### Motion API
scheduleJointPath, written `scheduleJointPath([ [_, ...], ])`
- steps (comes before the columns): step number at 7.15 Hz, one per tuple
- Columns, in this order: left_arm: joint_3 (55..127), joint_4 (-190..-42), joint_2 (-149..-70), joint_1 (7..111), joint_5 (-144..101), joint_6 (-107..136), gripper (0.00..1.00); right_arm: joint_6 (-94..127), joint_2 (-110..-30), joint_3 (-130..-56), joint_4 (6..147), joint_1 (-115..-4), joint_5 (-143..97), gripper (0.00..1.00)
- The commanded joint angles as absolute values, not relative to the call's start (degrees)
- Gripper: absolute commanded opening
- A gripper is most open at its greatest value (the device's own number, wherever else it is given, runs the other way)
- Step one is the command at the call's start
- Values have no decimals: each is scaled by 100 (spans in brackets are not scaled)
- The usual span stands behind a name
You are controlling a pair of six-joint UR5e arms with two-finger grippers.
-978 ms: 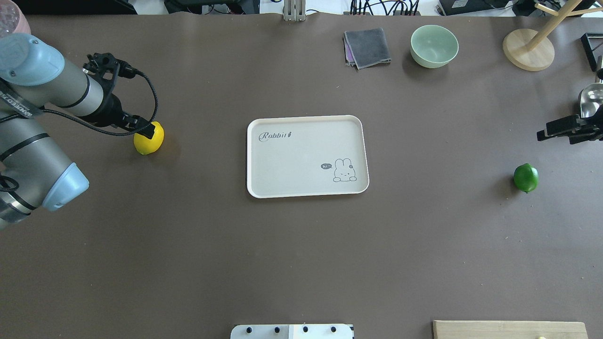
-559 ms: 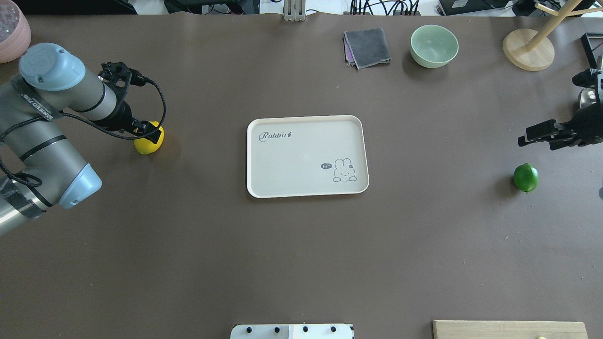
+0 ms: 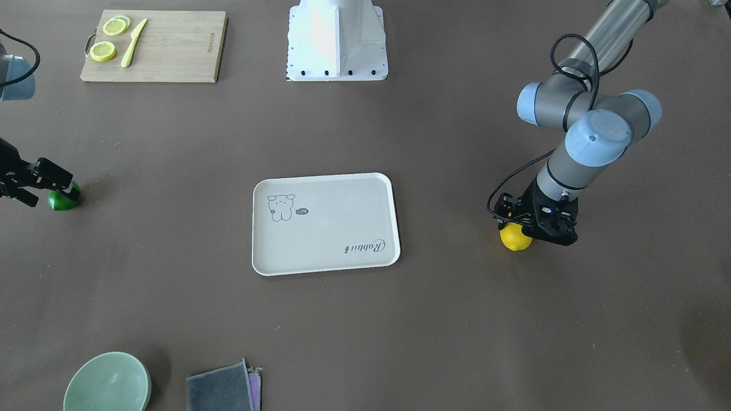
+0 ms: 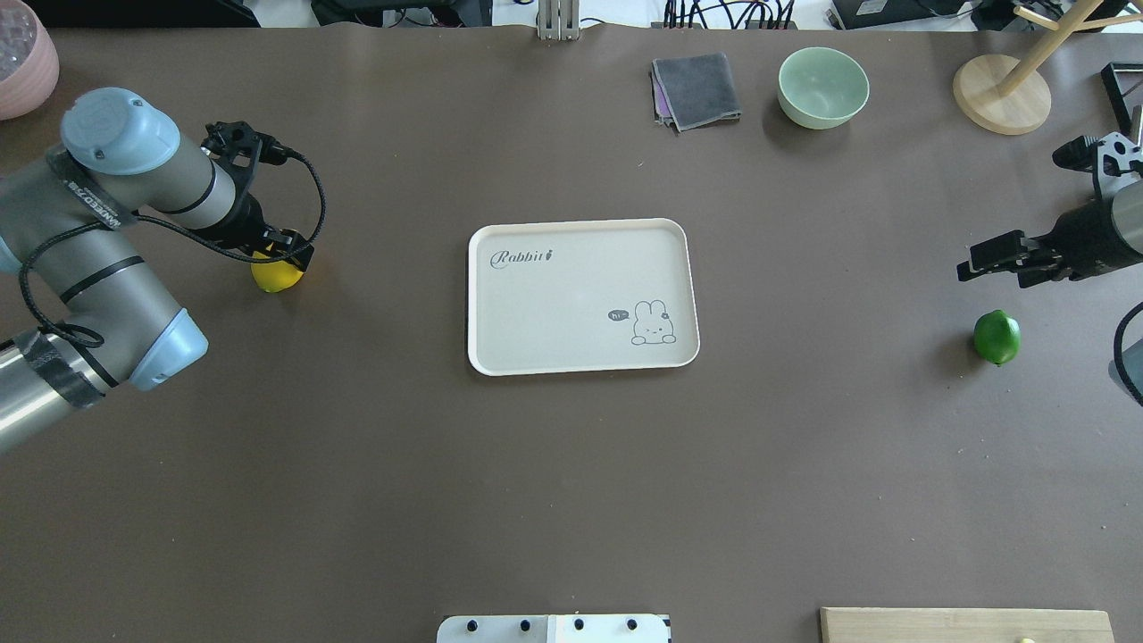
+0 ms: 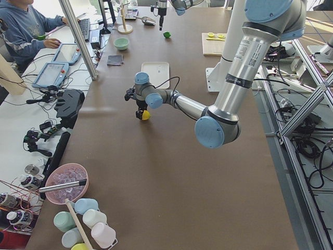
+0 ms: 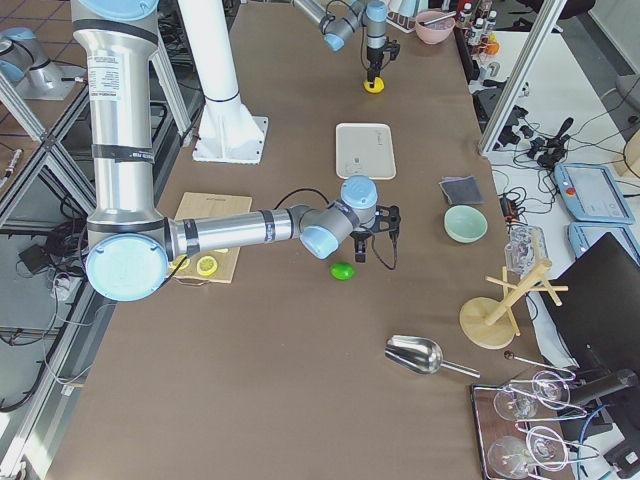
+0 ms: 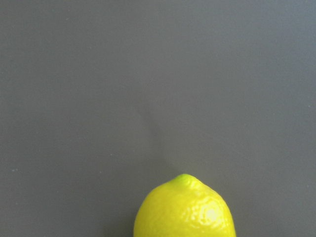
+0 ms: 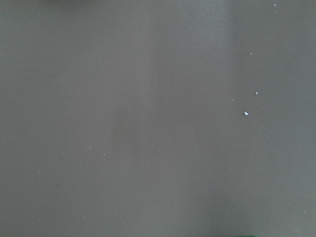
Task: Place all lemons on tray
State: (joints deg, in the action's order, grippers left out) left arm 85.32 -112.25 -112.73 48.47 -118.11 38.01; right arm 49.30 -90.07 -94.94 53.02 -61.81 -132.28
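Note:
The yellow lemon (image 4: 275,277) lies on the table left of the tray (image 4: 580,234). It also shows in the front view (image 3: 514,240) and at the bottom edge of the left wrist view (image 7: 185,212). My left gripper (image 4: 284,254) stands right over it, looks open, and hides the lemon's far side. The green lemon (image 4: 996,337) lies far right on the table. My right gripper (image 4: 991,268) is open and empty, raised just beyond that lemon. The tray, with its rabbit drawing, holds nothing. The right wrist view shows only table.
A wooden cutting board (image 3: 171,45) with lemon slices and a knife lies near the robot base (image 3: 337,40). A green bowl (image 4: 822,87), grey cloth (image 4: 696,89), wooden stand (image 4: 1000,94) and pink bowl (image 4: 22,58) line the far edge. A metal scoop (image 6: 415,352) lies far right.
My left gripper has moved a little to the right and further over the yellow lemon, covering more of it. My right gripper has moved in from the right edge toward the green lemon.

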Motion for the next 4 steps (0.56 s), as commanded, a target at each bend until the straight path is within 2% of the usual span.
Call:
scheduleJointPath([
  [1, 8743, -11224, -11337, 4825, -11865, 3981, 0, 4931, -9070, -9414, 5317, -6144, -13184, 99],
  [2, 9093, -11145, -11425, 4825, -11900, 4425, 0, 4931, -9079, -9326, 5326, -6091, -13157, 99],
  [4, 9228, -11127, -11898, 4738, -12340, 5489, 0, 4931, -9184, -9220, 5352, -6047, -13149, 99],
])
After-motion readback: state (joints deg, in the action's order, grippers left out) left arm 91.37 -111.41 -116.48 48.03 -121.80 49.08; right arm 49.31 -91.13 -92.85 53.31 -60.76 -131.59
